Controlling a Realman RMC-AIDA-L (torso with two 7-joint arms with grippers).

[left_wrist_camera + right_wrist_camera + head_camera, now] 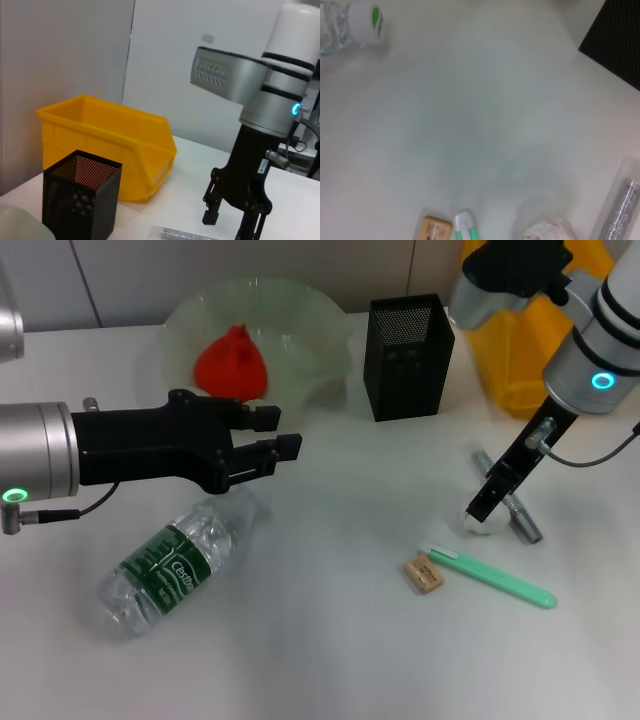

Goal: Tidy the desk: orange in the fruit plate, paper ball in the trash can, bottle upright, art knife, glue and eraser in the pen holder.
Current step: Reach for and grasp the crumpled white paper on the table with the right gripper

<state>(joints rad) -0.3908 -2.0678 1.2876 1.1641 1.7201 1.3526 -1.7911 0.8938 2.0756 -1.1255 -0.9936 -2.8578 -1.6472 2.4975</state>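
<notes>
Reaching: right gripper (482,512) low over paper ball (483,527), fingers apart either side.
Left gripper (278,435): spread, holding nothing, above lying bottle (170,565).
Orange (232,364): in fruit plate (320,345), at the back, left of centre.

Background only.

- Pale grey-white panelled wall (250,265): rises directly behind the far edge of the bench (330,660) in the head view. Smooth, matt, split by thin dark vertical seams.
- Left wrist view, same kind of walling in two parts: a flat grey wall panel (60,50) and a lighter white wall panel (165,60) beside it. They meet at one straight vertical seam.
- Small pale rectangular plate (207,37): sits flat on the white panel, high up. Markings on it cannot be made out.
- Right wrist view: no non-task items seen.
</notes>
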